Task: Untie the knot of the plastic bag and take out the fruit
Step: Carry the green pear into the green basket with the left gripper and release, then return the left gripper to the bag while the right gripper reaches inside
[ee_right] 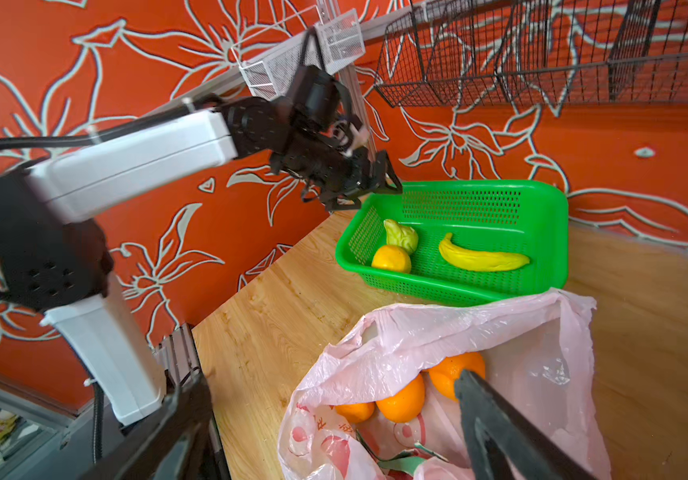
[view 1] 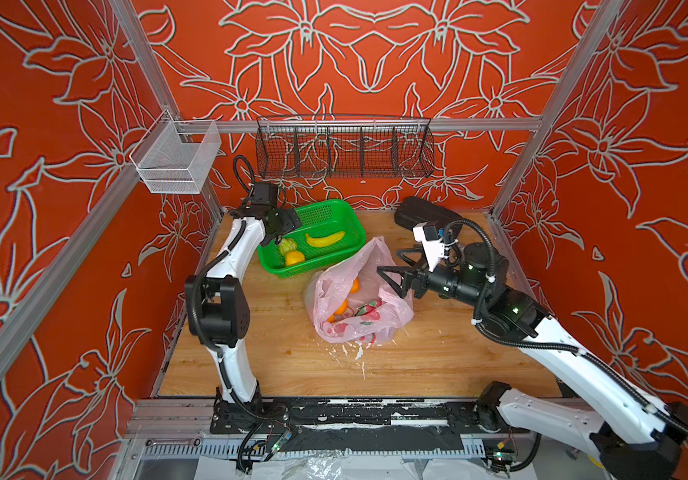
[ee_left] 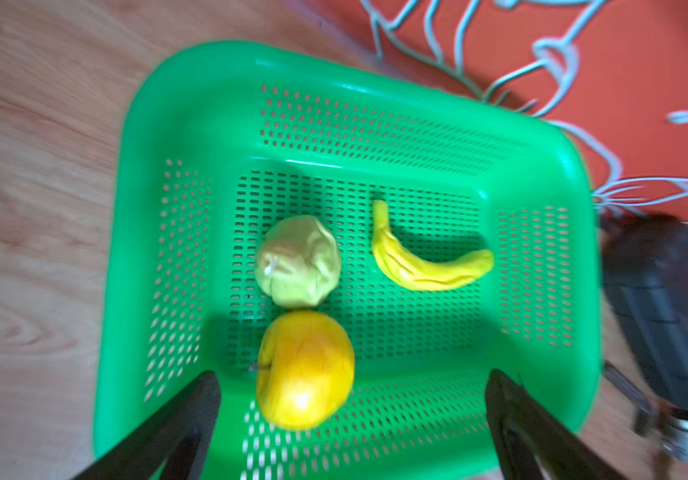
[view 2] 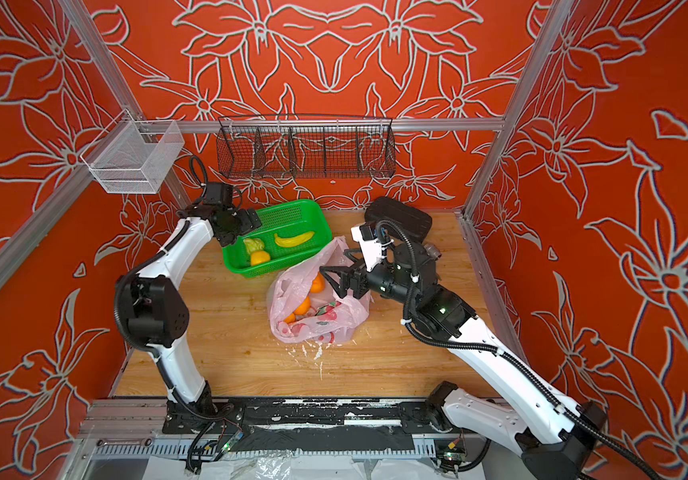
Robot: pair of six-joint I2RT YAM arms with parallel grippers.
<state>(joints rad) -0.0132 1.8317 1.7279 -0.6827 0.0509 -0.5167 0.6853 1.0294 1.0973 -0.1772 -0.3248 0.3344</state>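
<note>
The pink plastic bag [view 1: 375,266] [ee_right: 533,332] lies mid-table with its mouth gaping; the knot is out of view. Inside it show oranges [view 1: 341,307] [ee_right: 402,399] and a strip of dragon fruit [view 1: 369,309]. My right gripper [view 1: 388,262] [ee_right: 334,376] hovers open and empty over the bag's right side. My left gripper [view 1: 282,232] [ee_left: 352,374] hangs open and empty above the far-left end of the green basket [view 1: 350,216] [ee_left: 134,166]. In that basket rest a yellow fruit [view 1: 294,257] [ee_left: 305,370] and a knobbly green fruit [view 1: 287,245] [ee_left: 298,262].
A yellow banana [view 1: 325,240] also lies in the basket. A black case [view 1: 427,214] sits at the back right of the wooden table. A black wire rack [view 1: 344,149] and a white mesh bin [view 1: 176,156] hang on the rails. White shreds [view 1: 350,353] lie before the bag.
</note>
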